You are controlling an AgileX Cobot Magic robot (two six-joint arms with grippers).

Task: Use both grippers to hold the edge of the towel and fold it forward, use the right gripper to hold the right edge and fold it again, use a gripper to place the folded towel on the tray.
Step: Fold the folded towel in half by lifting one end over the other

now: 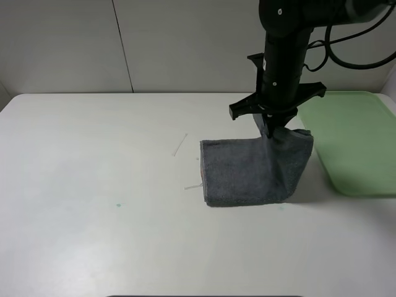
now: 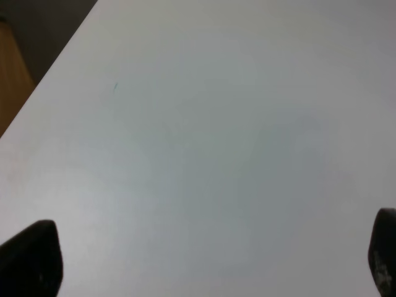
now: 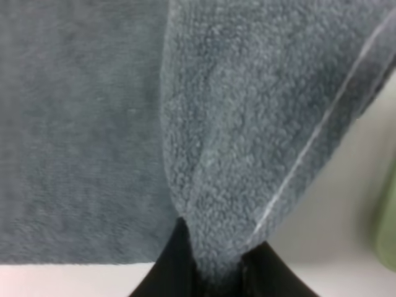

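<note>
One towel, one tray, one table, two tools: left tool, right tool

Dark grey towel, pale green tray, white table

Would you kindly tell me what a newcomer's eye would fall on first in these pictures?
The black right gripper, hanging from its bulky arm at the middle right of the exterior view, is pinched shut on the folded dark grey towel. It holds the towel's right side raised off the white table. The pale green tray lies beside the towel on the right.
</note>
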